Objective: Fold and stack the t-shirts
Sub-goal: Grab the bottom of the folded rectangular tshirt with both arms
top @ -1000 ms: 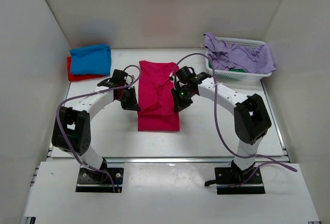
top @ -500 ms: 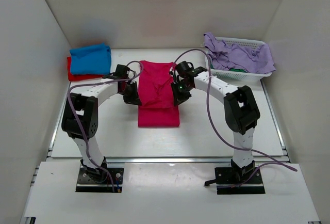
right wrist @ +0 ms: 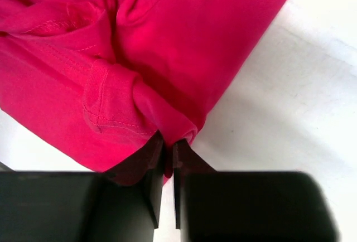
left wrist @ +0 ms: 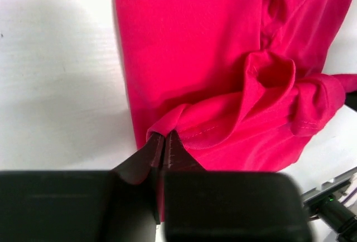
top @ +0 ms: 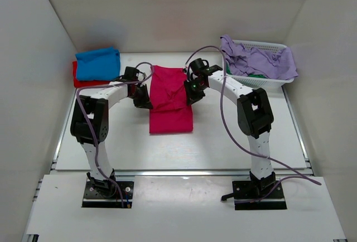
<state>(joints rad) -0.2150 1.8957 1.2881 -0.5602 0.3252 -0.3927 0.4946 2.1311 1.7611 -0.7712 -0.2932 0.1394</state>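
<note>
One crimson-pink t-shirt [top: 171,111] mid tabletop [top: 228,133], lying as long strip, hemmed edge doubled back over lower layer. Left gripper [top: 143,100] clamped on one hemmed corner, right gripper [top: 191,93] clamped on the other. Guessing paired pinch keeps fold edge level and square. Blue t-shirt [top: 98,63] sits folded on red t-shirt [top: 81,80] far left, likely stack spot. Basket [top: 262,81] far right, lilac cloth [top: 256,58] heaped over it, green bit underneath, can't tell what. Neck label not visible. Arms hide only bits of shirt's side edges from above.
</note>
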